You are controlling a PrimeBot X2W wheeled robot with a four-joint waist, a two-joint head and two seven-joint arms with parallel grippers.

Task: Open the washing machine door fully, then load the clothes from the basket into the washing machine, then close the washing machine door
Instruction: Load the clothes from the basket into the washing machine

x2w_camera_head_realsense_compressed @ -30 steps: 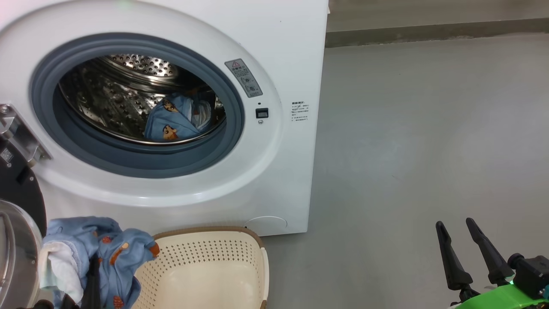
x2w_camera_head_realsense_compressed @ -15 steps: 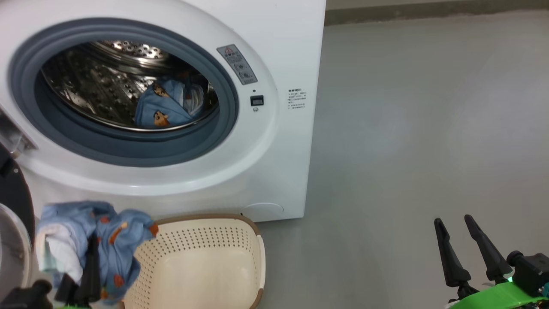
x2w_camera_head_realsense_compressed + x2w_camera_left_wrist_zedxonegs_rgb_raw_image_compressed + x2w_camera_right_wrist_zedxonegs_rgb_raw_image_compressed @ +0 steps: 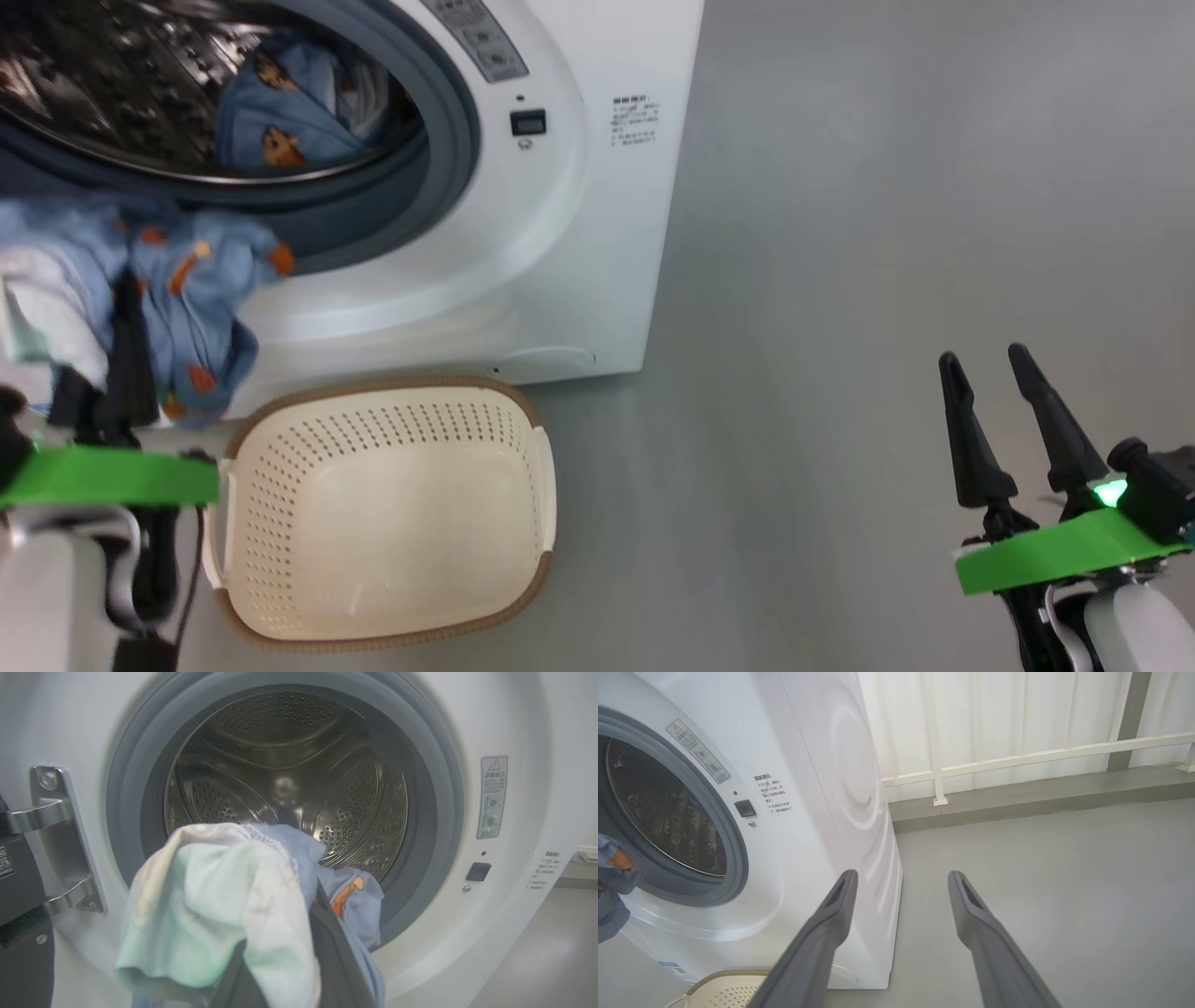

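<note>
- Now our left arm reaches forward at the lower left of the head view, a green band across its wrist. The left gripper (image 3: 126,299) points up toward the mouth of the washer (image 3: 579,233).
- Its fingers are clenched on a bundle (image 3: 196,280) of blue printed cloth with a white part. The cloth drapes over one finger and hides its tip.
- From the left wrist, we see this bundle (image 3: 210,896) hanging in front of the lower grey gasket, just outside the drum (image 3: 280,765).
- A second bundle (image 3: 280,121) lies inside the drum.
- The basket (image 3: 392,387) stands on the floor (image 3: 840,280) just below the washer, right beside our left wrist, its bare cream bottom showing.
- The door (image 3: 21,952) hangs swung open on its steel hinge at the left edge of the left wrist view.
- Our right arm sits low at the lower right, and the right gripper (image 3: 982,359) has its fingers spread with nothing between them. It hovers over bare floor, well apart from the basket and both bundles.
</note>
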